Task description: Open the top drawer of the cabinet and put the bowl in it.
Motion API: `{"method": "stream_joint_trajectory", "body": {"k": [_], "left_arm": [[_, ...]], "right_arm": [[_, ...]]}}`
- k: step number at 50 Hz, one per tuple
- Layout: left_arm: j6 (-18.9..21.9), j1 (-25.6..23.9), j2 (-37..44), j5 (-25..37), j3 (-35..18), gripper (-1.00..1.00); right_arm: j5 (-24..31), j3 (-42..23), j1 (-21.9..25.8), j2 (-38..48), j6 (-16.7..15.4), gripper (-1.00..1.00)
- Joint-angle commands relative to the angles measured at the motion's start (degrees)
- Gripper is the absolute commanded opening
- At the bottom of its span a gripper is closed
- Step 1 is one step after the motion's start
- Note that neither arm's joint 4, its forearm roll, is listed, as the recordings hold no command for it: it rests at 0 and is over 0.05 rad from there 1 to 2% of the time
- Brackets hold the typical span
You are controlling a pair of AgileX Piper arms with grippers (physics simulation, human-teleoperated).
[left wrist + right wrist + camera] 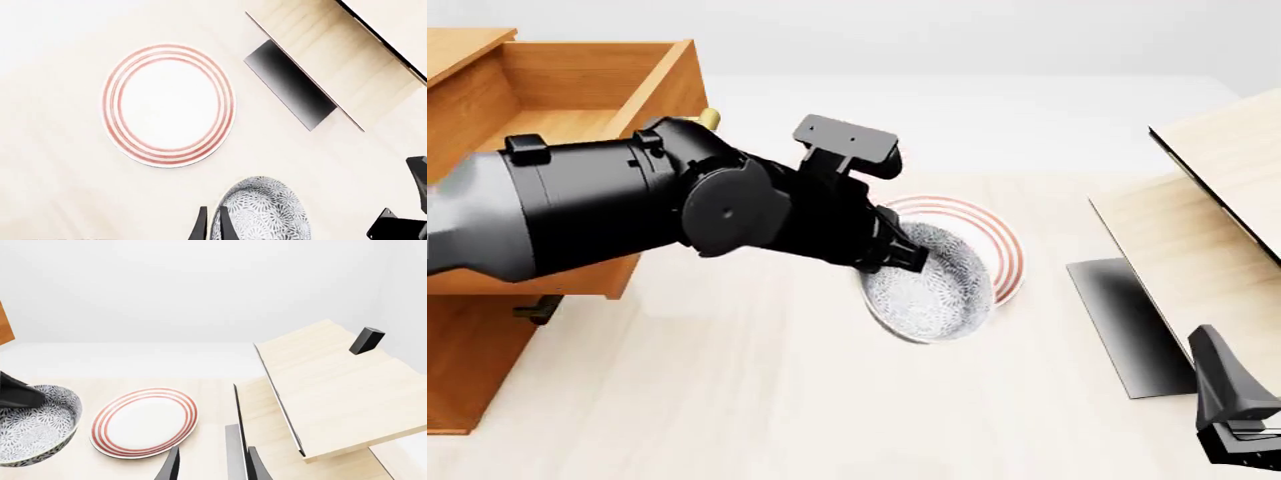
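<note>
The top drawer [587, 75] of the cabinet [474, 370] is open. The blue-speckled bowl [941, 285] is lifted, tilted.

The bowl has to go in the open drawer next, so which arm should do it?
Probably the left. Its gripper already grips the bowl by the rim, lifted off the table, and the open top drawer is on its side. The right gripper is far away by the pale box.

Pale wood table [761, 400]. Red-ringed plate [994, 240] lies flat at frame centre; cabinet [481, 330] stands at left edge; light-wood box [1188, 240] sits at right.
</note>
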Motion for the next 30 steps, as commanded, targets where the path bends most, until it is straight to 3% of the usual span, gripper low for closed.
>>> {"method": "stream_joint_trajectory", "body": {"k": [1, 30], "left_arm": [[-0.7, 2.8, -0.8, 3.2, -4.2, -1.00], [-1.6, 7.2, 0.3, 12.0, -15.6, -1.00]], "right_arm": [[0.0, 0.0, 0.0, -0.1, 0.0, 1.00], [0.0, 0.0, 0.0, -0.1, 0.0, 1.00]]}}
